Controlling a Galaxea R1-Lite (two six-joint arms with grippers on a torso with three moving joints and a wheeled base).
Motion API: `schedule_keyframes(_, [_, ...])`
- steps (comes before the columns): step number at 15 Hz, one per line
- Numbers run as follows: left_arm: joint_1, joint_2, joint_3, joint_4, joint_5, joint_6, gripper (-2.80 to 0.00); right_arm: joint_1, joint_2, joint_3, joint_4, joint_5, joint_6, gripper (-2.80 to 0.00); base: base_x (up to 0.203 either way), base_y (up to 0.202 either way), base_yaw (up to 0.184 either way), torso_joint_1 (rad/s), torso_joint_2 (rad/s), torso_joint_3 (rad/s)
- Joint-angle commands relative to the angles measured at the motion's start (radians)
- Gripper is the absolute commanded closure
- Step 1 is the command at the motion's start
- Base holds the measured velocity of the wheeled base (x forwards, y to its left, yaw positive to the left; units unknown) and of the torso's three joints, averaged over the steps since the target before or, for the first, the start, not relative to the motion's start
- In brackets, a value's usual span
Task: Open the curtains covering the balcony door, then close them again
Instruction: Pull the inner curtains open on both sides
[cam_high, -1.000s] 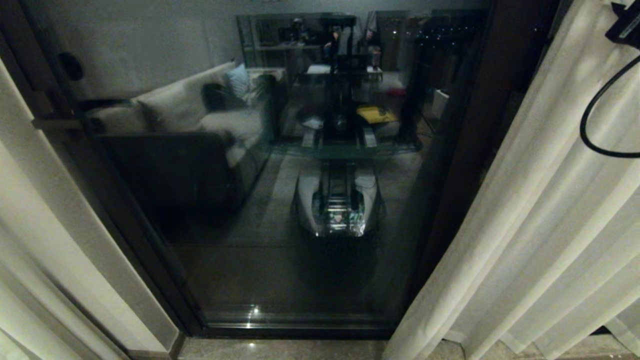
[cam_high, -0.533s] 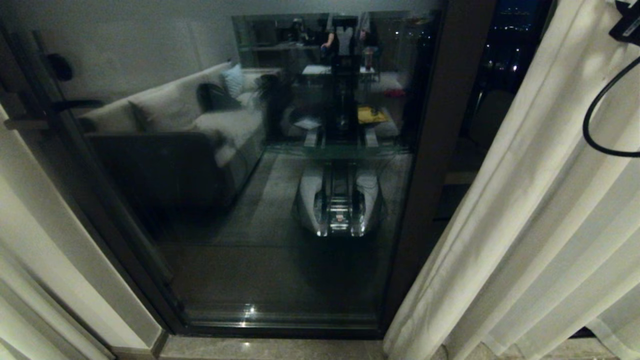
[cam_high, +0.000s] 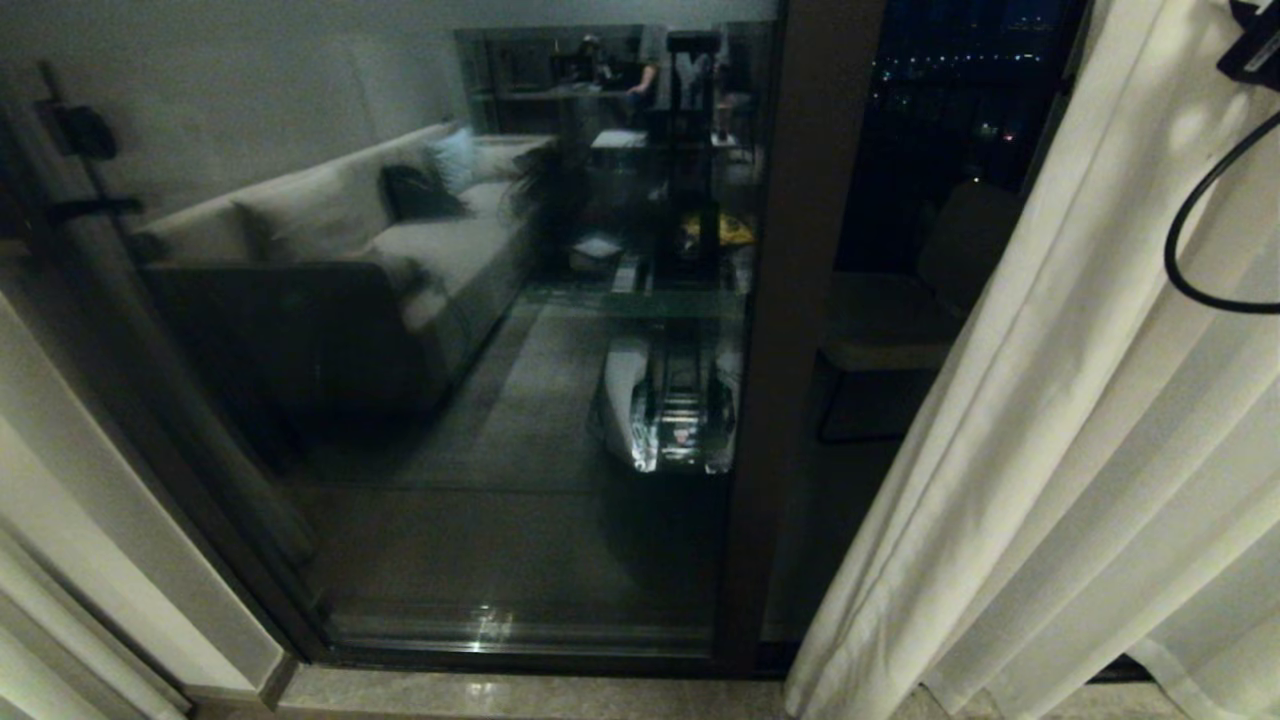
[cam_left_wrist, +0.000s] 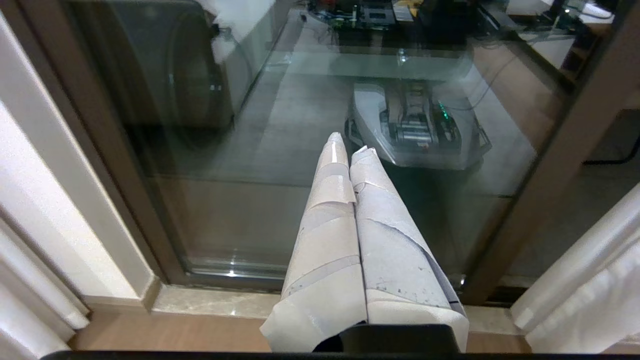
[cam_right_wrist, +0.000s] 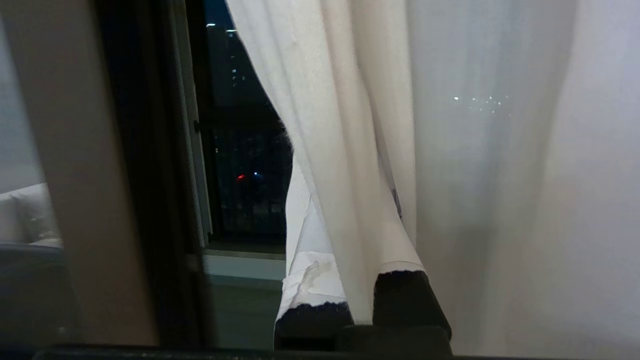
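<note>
The balcony door (cam_high: 500, 420) is a dark glass panel in a brown frame (cam_high: 770, 300), and it stands uncovered across the middle of the head view. One cream curtain (cam_high: 1050, 400) hangs bunched on the right, another (cam_high: 50, 600) at the far left edge. In the right wrist view my right gripper (cam_right_wrist: 350, 210) is shut on a fold of the right curtain (cam_right_wrist: 475, 150), with the cloth running between its taped fingers (cam_right_wrist: 305, 270). My left gripper (cam_left_wrist: 347, 145) is shut on nothing and points low at the glass (cam_left_wrist: 240, 150).
The glass reflects my base (cam_high: 670, 400) and a sofa. A chair (cam_high: 900, 310) stands outside behind the right pane. A marble sill (cam_high: 520, 695) runs below the door. A black cable (cam_high: 1185, 250) loops in front of the right curtain. The bar handle (cam_high: 90, 208) is at the left.
The whole head view has shifted: door, frame and left curtain slid left in the picture. The held right curtain kept its place in view, so more dark glass shows beside it.
</note>
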Motion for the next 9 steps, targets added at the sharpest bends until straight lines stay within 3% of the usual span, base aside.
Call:
schedule_keyframes(1, [0.000,0.000,0.000,-0.001,0.000,0.000,0.00,-0.008,0.002,0.000,-0.004,0.003,0.003,0.00,0.000,-0.189,0.002,0.001,0.00,-0.001])
schedule_keyframes(9, [0.000,0.000,0.000,0.001,0.000,0.000,0.00,-0.033,0.004,0.000,-0.004,0.003,0.009,0.00,0.000,-0.190,0.002,0.002,0.00,0.002])
